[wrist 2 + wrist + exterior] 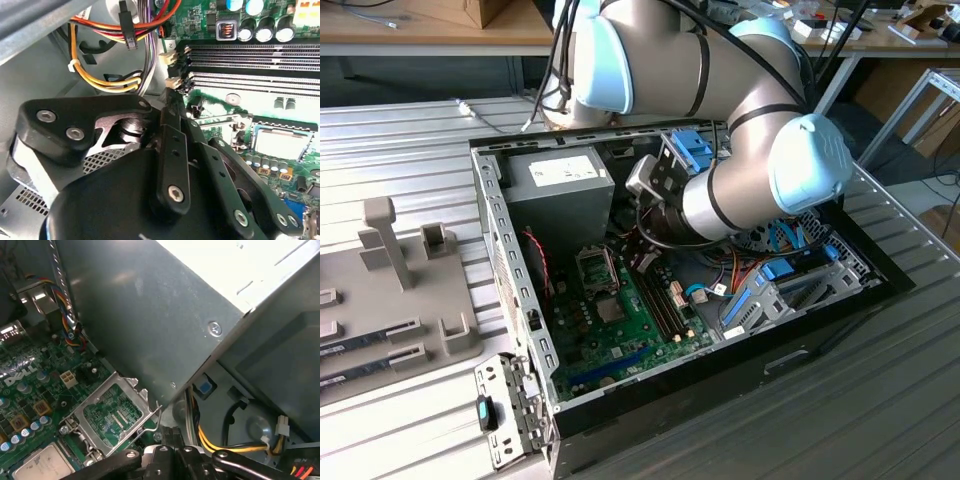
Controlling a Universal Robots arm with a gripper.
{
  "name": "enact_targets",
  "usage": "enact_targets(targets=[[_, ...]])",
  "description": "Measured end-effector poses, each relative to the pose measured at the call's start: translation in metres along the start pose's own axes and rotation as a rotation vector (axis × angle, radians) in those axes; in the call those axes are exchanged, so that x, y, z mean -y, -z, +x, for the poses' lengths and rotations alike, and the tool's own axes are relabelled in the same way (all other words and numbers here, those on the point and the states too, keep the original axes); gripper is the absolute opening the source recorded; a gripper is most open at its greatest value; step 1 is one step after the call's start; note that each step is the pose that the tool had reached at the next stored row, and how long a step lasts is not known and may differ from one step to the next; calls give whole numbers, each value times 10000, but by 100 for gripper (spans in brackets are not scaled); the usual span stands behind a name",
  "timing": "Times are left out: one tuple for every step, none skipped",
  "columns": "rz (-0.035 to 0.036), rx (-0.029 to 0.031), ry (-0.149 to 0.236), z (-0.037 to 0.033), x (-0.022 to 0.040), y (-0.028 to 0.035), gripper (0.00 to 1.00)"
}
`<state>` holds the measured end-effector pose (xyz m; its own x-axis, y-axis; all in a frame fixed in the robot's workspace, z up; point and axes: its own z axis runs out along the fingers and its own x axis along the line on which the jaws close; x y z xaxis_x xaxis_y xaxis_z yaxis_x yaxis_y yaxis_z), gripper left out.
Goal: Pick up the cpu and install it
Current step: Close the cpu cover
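Gripper (172, 107) fingers look pressed together, nothing pinched, above motherboard (620, 320); cpu (37, 465) seated in socket, frame (112, 415) raised at its 1 o'clock.

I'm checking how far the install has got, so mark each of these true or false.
1. The cpu lies in the socket on the green board. True.
2. The socket frame is shut down over the cpu. False: it stands flipped open beside the cpu.
3. The gripper carries the cpu. False: the cpu sits in the socket, apart from the gripper.
4. A grey power supply box sits inside the case. True.
5. The case is closed by a side panel. False: it lies open and the arm reaches into it.
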<state>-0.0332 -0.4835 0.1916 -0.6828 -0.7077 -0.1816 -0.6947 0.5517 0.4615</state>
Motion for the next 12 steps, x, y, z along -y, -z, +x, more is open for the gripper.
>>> enact_targets(targets=[[7, 6, 5, -2, -8, 14, 11], [14, 15, 11, -10, -25, 46, 11], [21, 16, 15, -15, -40, 75, 11], [32, 26, 21, -22, -60, 111, 11], [38, 32, 26, -27, -74, 137, 11], [50, 40, 31, -31, -88, 160, 11], [65, 53, 41, -34, -102, 183, 11], [82, 65, 52, -38, -116, 206, 11], [108, 87, 70, -43, -136, 240, 11], [126, 100, 80, -55, -169, 300, 11], [142, 110, 89, -63, -189, 338, 11], [144, 117, 92, -65, -192, 343, 11]])
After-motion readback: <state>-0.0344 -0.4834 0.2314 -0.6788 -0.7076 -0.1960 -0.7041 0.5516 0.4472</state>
